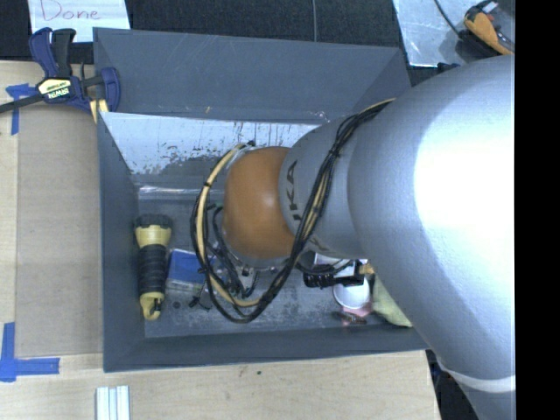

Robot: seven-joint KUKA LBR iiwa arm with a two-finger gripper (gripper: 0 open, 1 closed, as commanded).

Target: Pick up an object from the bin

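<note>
**Arm down in bin, left of centre**

Yellow-black tool (pixel 150 268) lies by the bin's (pixel 118 261) left wall, with a blue box (pixel 182 271) just beside it. Gripper (pixel 229 280) is low, right of the box and under cables; open or clenched, cannot tell. White round thing (pixel 353 296) lies farther right.

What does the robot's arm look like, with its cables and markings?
The arm is thick, rounded and silver-grey, with dark lettering near the wrist. A rounded orange cover caps the wrist. Black and yellow cables loop around that cover.

Silver-grey arm (pixel 437 191), orange wrist cover (pixel 254 204), yellow and black cables (pixel 204 217).
</note>
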